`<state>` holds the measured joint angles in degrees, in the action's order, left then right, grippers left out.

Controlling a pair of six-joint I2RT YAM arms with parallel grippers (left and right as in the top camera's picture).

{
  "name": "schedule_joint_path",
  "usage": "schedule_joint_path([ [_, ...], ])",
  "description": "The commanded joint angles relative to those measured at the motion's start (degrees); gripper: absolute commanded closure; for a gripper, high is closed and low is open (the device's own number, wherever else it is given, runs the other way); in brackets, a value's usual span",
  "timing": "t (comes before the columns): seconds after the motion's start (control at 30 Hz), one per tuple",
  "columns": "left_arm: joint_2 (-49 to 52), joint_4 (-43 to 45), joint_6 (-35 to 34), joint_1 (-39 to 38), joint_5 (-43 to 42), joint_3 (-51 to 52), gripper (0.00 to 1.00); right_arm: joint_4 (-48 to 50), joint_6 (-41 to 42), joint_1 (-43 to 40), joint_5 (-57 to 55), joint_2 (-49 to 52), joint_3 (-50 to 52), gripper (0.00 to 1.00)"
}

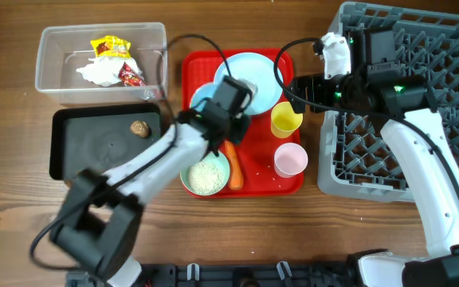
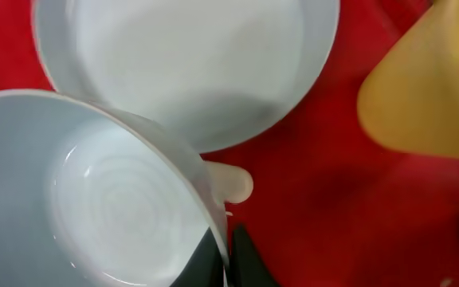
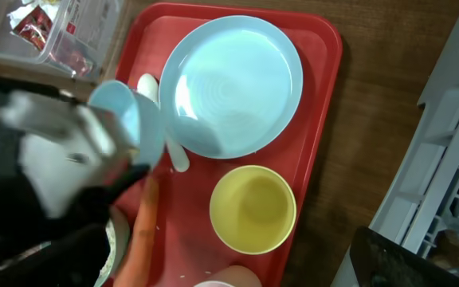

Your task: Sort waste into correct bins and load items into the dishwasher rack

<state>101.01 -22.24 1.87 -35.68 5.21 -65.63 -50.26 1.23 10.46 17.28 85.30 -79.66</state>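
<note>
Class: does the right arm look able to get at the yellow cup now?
Probably yes: the yellow cup stands upright and clear at the right edge of the red tray; the right arm, jaws open, hangs close by.

A brown wooden table (image 1: 22,231) carries four things. The red tray (image 1: 257,167) sits mid-table. Left of the tray, a clear tub (image 1: 46,56) lies behind a black tub (image 1: 86,151), which perhaps touches the tray, though that edge is hidden. Close on the tray's right stands the grey rack (image 1: 453,64).

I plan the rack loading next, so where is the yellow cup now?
In the overhead view the yellow cup stands on the red tray, at its right edge, between the blue plate and the pink cup.
</note>
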Motion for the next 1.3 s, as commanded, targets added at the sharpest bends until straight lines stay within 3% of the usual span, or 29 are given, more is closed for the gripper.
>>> schedule_joint_path([
  [0.0, 3.6, 0.2, 1.9, -0.4, 5.2, -0.2, 0.96, -0.1, 0.4, 0.0, -0.8, 0.7, -0.5, 0.0],
  [0.2, 3.9, -1.8, 0.9, -0.4, 8.6, -0.2, 0.94, -0.4, 0.4, 0.0, -0.8, 0.7, -0.5, 0.0],
  [0.23, 3.9, -2.0, 0.9, -0.4, 8.6, -0.2, 0.84, -0.5, 0.5, 0.0, -0.8, 0.7, -0.5, 0.0],
  [0.27, 3.9, -2.0, 0.9, -0.4, 8.6, -0.2, 0.57, -0.7, 0.5, 0.0, -0.8, 0.7, -0.5, 0.0],
  [0.33, 3.3, -2.5, 0.4, -0.5, 8.6, -0.9, 0.21, -0.8, 0.4, 0.0, -0.8, 0.7, -0.5, 0.0],
  [0.37, 0.9, -5.6, -2.1, -0.5, 8.6, -3.1, 0.19, -0.8, 0.4, 0.0, -0.8, 0.7, -0.5, 0.0],
  [0.47, -7.2, -13.3, -2.8, -0.8, 6.9, -6.9, 0.18, -0.9, 0.4, 0.0, -0.8, 0.7, -0.5, 0.0],
  [0.5, -10.8, -16.7, -2.8, -1.1, 2.7, -6.9, 0.2, -0.9, 0.4, 0.0, -0.8, 0.7, -0.5, 0.0],
  [0.63, -11.7, -29.0, -2.8, -1.2, -5.5, -6.3, 0.33, -0.8, 0.4, 0.0, -0.8, 0.7, -0.5, 0.01],
  [0.7, -10.5, -32.1, -2.8, -1.2, -7.8, -5.2, 0.34, -0.9, 0.4, 0.0, -0.8, 0.7, -0.5, 0.0],
  [0.97, -9.2, -34.9, -2.5, -2.4, -13.0, 0.5, 0.37, -1.1, 0.4, 0.0, -0.8, 0.7, -0.5, 0.0],
  [1.13, -9.2, -32.0, -2.6, -3.6, -13.8, 6.9, 0.41, -1.0, 0.5, 0.0, -0.8, 0.7, -0.5, 0.0],
  [1.27, -9.0, -25.9, -4.7, -3.5, -13.5, 10.2, 0.53, -1.1, 0.4, 0.0, -0.8, 0.7, -0.5, 0.0],
])
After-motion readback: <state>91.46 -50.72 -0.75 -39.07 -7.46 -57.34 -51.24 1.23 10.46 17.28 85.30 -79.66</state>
